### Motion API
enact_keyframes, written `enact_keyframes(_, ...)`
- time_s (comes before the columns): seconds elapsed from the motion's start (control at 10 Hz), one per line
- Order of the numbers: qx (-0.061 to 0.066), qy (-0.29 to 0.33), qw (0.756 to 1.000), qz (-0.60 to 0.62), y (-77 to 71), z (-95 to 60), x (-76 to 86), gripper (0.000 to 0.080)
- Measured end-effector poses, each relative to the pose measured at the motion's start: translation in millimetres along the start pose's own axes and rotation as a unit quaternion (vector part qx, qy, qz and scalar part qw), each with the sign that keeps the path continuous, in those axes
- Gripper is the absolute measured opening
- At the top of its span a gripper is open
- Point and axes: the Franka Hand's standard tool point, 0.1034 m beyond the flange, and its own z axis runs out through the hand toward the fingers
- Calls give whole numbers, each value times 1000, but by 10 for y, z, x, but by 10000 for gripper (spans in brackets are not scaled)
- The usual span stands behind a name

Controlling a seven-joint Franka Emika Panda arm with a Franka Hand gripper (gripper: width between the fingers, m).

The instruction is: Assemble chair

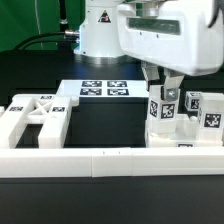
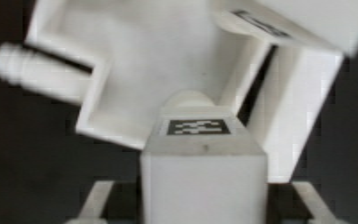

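My gripper (image 1: 167, 90) hangs at the exterior view's right, shut on an upright white chair bar (image 1: 166, 106) that bears black-and-white tags. The bar stands among a cluster of tagged white chair parts (image 1: 196, 122) by the border wall. In the wrist view the bar (image 2: 202, 175) fills the space between my fingers (image 2: 105, 200), a tag (image 2: 202, 126) on its sloped end. Beyond it is a broad white chair panel (image 2: 149, 70) with a round peg (image 2: 30, 64) sticking out. A separate white chair frame (image 1: 38, 122) lies at the exterior view's left.
The marker board (image 1: 104, 90) lies flat at the back middle, in front of the arm's base (image 1: 100, 30). A long low white border wall (image 1: 110, 160) runs along the front. The black tabletop (image 1: 110, 120) shows between the frame and the cluster.
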Motion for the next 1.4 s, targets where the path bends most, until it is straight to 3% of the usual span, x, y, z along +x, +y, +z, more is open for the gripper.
enact_keyframes(0.3, 14, -9, 995, 97, -34, 8, 15, 285)
enact_keyframes(0.5, 13, -13, 989, 145, -34, 12, -9, 285)
enact_keyframes(0.6, 13, -14, 988, 154, -35, 12, -11, 345)
enact_keyframes(0.7, 13, -13, 992, 128, -34, 12, -10, 480)
enact_keyframes(0.8, 12, -13, 992, 123, -34, 12, -11, 480)
enact_keyframes(0.9, 6, -12, 996, 87, -38, 5, -18, 611)
enact_keyframes(1.4, 3, -4, 992, -130, -55, -9, -21, 649)
